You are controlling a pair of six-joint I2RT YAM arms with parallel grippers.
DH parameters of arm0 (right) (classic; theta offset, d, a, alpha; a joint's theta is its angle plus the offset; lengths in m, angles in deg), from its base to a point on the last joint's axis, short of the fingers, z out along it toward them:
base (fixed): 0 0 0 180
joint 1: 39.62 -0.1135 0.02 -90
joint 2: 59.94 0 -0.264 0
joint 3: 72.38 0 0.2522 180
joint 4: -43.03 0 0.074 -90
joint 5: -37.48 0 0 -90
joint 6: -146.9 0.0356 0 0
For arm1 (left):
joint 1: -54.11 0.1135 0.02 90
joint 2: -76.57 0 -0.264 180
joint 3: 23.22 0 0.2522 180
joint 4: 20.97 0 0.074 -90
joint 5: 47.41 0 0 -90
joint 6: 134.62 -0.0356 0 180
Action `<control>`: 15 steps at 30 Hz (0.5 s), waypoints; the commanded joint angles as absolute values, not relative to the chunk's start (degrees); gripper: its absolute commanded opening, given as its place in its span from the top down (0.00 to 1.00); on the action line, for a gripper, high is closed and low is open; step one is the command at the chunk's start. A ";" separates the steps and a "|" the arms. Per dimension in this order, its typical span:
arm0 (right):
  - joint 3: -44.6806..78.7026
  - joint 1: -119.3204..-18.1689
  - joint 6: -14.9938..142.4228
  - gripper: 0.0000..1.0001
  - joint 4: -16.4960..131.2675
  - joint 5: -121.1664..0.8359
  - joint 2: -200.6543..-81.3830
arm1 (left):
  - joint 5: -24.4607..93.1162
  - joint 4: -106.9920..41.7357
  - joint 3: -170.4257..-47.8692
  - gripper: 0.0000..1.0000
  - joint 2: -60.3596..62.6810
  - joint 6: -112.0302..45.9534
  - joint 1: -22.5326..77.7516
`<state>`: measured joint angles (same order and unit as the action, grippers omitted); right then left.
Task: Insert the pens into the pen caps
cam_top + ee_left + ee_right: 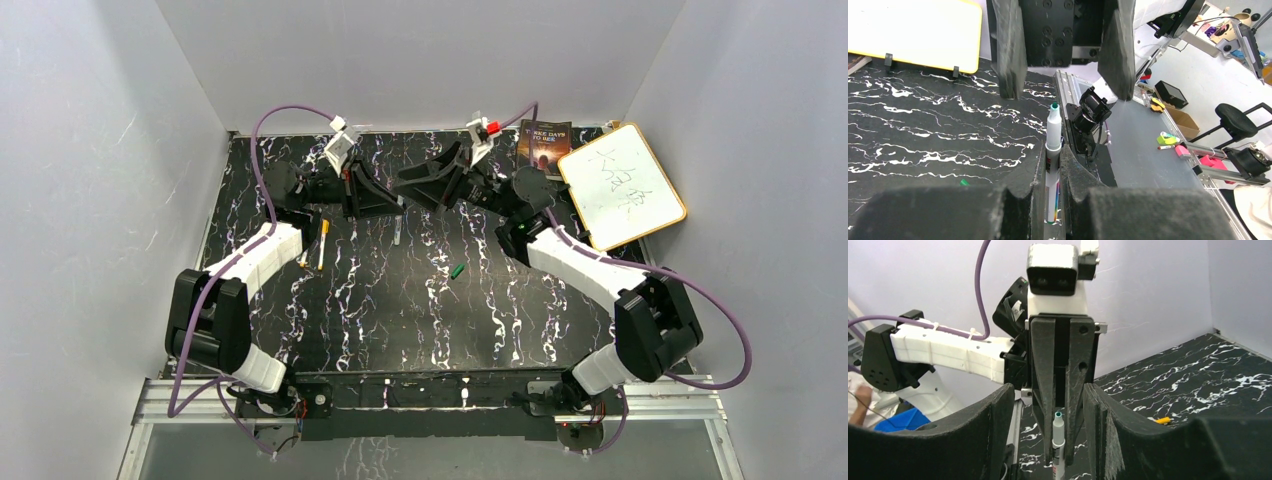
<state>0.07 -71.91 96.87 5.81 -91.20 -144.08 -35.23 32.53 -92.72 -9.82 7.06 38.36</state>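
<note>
The left hand (1052, 161) is pressed together on a pen (1053, 135), pinching its pale barrel so the green tip sticks out past the fingers. In the right wrist view this hand points down the picture, with the pen upright between its fingers. Facing it, just beside it, the right hand (1048, 390) stands spread, one finger (998, 430) on either side of the left hand and touching nothing (the pen's tip sits in the gap between them). Both arms reach far out from their bases and meet near the back wall, so there is little room behind them. The wider stretch of the dark marbled counter (400, 320) lies toward the bases. A green cap (457, 270) lies there, well apart from both hands. Another pen (322, 245), yellow at its far end, lies beside the left forearm. A yellow-framed whiteboard (622, 188) and a book (545, 146) sit at the far right corner.
</note>
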 commanded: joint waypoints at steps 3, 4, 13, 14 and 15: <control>3.06 -73.84 92.97 0.51 9.08 -93.45 -145.18 | -34.34 38.95 -94.98 1.00 -8.90 9.62 38.37; 3.07 -73.89 92.72 0.52 9.33 -93.58 -145.38 | -34.32 39.07 -95.11 1.00 -8.84 9.75 38.37; 2.74 -74.06 92.94 0.78 8.80 -93.76 -144.86 | -33.82 39.79 -95.03 1.00 -9.05 10.14 38.52; 2.68 -74.06 92.87 0.82 8.87 -93.63 -144.72 | -33.73 39.80 -95.07 1.00 -9.04 10.09 38.61; 2.64 -74.06 92.84 0.86 8.89 -93.51 -144.67 | -33.70 39.88 -95.07 1.00 -9.05 10.17 38.68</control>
